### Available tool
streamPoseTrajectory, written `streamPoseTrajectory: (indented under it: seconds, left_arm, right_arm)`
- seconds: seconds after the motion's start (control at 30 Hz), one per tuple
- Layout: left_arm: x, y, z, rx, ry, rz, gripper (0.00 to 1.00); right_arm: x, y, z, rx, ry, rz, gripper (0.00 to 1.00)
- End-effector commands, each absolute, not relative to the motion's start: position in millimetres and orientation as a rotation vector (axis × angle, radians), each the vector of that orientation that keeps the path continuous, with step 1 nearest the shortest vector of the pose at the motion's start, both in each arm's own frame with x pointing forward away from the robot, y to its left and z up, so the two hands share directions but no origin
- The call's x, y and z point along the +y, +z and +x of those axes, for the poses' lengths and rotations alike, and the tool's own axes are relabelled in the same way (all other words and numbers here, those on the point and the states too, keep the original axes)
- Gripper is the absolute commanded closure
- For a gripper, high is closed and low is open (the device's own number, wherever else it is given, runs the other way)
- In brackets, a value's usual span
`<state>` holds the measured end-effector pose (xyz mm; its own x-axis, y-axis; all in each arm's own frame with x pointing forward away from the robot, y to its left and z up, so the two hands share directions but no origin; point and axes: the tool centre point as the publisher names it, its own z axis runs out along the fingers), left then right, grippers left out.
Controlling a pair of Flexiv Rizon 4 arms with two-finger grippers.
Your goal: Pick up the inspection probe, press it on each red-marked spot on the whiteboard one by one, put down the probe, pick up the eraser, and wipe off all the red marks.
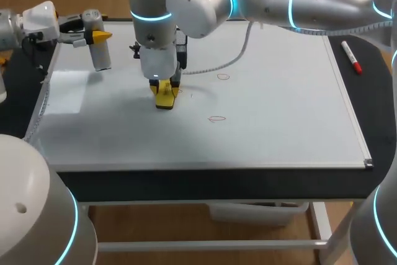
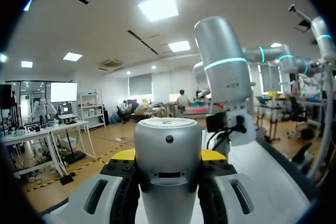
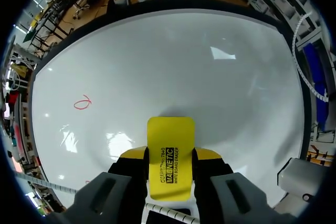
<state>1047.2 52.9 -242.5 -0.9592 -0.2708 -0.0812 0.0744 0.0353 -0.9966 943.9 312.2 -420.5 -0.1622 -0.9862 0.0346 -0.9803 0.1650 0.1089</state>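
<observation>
A: Step in hand?
B: Wiping, by my reading. Right hand [image 3: 169,156] clamped on the yellow eraser [image 1: 164,96], which sits on the whiteboard [image 1: 279,103].
A: Probe?
B: The probe [image 1: 99,51] is gripped in the left hand [image 2: 168,156], near the board's far-left corner.
A: Outstanding?
B: Two red marks [image 1: 223,77] [image 1: 217,118] and a faint red remnant, right of the eraser. The next move probably calls for a firm slide across each.

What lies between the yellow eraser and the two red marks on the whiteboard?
Bare whiteboard and a faint red remnant lie between the eraser and both red marks, as the head view shows.
</observation>
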Motion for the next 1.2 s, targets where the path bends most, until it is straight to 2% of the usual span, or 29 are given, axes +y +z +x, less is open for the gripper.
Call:
streamPoseTrajectory:
  seconds: [0.03, 0.37, 1.2]
  left_arm:
    - [52.8, -240.5, 1046.0, 2.066, -2.011, -0.204, 1.00]
    - [52.8, -240.5, 1046.0, 2.066, -2.011, -0.204, 1.00]
    - [52.8, -240.5, 1046.0, 2.066, -2.011, -0.204, 1.00]
  right_arm:
    - [309.1, -422.2, 945.7, -2.329, -0.082, 1.960, 1.00]
    - [301.0, -429.0, 945.1, -2.353, 0.028, 1.942, 1.00]
    - [254.4, -435.1, 944.8, -2.482, -0.008, 1.789, 1.00]
